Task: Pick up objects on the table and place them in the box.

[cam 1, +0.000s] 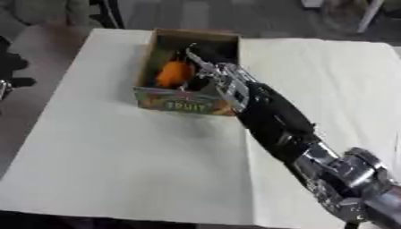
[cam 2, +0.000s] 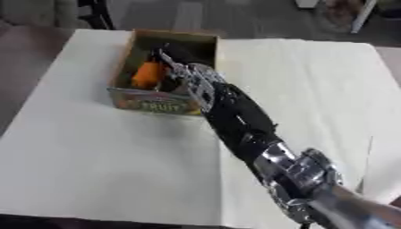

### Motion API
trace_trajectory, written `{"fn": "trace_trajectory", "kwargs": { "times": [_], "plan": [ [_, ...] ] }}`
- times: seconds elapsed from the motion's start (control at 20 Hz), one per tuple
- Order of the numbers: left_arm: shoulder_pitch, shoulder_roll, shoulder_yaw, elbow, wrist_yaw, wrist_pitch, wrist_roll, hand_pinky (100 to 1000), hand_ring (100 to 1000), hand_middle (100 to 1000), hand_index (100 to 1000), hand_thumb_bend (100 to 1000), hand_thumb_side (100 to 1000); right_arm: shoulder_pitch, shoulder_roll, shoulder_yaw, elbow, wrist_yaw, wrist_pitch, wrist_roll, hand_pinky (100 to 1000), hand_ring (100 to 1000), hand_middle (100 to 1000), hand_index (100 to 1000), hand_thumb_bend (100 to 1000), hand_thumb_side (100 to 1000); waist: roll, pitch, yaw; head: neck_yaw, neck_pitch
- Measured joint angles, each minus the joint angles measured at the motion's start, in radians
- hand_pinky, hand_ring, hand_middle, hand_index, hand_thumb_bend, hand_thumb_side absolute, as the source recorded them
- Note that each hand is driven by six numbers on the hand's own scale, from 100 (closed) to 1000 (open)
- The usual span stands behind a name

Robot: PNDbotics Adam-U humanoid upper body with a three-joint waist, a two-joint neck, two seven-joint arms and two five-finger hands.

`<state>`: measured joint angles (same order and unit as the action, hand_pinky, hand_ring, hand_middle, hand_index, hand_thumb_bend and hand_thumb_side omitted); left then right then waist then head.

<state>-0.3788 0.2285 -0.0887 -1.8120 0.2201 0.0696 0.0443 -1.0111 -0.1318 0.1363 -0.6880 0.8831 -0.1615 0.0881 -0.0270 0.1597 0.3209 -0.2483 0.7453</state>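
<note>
So on the left half, the table (cam 1: 117,170) is just bare cream cloth, nothing I can spot left to grab. My left hand is only partly in view, at the left edge.

Moving right you hit the box (cam 1: 181,103), a cardboard one with a colourful "FRUIT" front panel, sitting toward the far side of the table. Inside it, against the left wall, there's an orange object (cam 1: 174,74) already lying in there, and it looks like something darker and greenish is tucked in next to it, but I can't make out what that is.

Then my right hand (cam 1: 213,74) comes in diagonally from the lower right corner, arm stretched way across the table, and it's over the right part of the box with the fingers reaching down past the rim. I honestly can't tell whether the fingers are curled round something or let go; they blur into the dark inside. My guess is I'm at the drop-off step, reaching deep so whatever goes in lands in the box and doesn't bounce off the edge.
</note>
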Motion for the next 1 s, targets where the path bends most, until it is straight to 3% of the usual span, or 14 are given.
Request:
{"fn": "trace_trajectory", "kwargs": {
  "times": [0.15, 0.35, 0.4, 0.45, 0.55, 1.0],
  "plan": [
    [0.0, 0.0, 0.0, 0.0, 0.0, 0.0, 0.0, 634, 727, 613, 731, 523, 418, 0.0, 0.0, 0.0, 0.0, 0.007, -0.009, 0.014, 926, 991, 957, 984, 548, 484, 0.0, 0.0, -0.006, 0.001, 0.0],
    [0.001, 0.0, 0.0, 0.0, 0.0, 0.0, 0.0, 634, 727, 613, 731, 523, 418, 0.0, -0.005, -0.003, -0.019, 0.003, -0.008, 0.013, 943, 1000, 970, 997, 587, 506, 0.0, -0.006, -0.017, 0.005, 0.0],
    [0.003, 0.0, 0.0, 0.0, 0.0, 0.0, 0.0, 634, 727, 612, 731, 524, 418, 0.0, -0.008, -0.003, -0.028, 0.0, -0.009, 0.012, 941, 1000, 971, 996, 533, 556, 0.0, -0.008, -0.021, 0.008, 0.0],
    [0.004, 0.0, 0.0, 0.0, 0.0, 0.0, 0.0, 634, 727, 613, 731, 524, 417, 0.0, -0.013, -0.003, -0.037, -0.005, -0.008, 0.01, 940, 1000, 969, 996, 590, 504, 0.0, -0.008, -0.025, 0.009, 0.0],
    [0.009, 0.0, 0.0, 0.0, 0.0, -0.001, 0.001, 634, 727, 613, 731, 524, 417, 0.0, -0.023, -0.002, -0.061, -0.02, -0.006, 0.006, 934, 996, 966, 991, 586, 498, 0.0, -0.011, -0.036, 0.014, 0.0],
    [0.029, 0.001, 0.009, 0.003, 0.0, -0.007, 0.011, 635, 727, 612, 731, 525, 418, 0.045, -0.099, -0.009, -0.232, -0.146, -0.015, 0.03, 758, 882, 813, 897, 486, 323, 0.002, -0.031, -0.119, 0.06, 0.009]
  ]
}}
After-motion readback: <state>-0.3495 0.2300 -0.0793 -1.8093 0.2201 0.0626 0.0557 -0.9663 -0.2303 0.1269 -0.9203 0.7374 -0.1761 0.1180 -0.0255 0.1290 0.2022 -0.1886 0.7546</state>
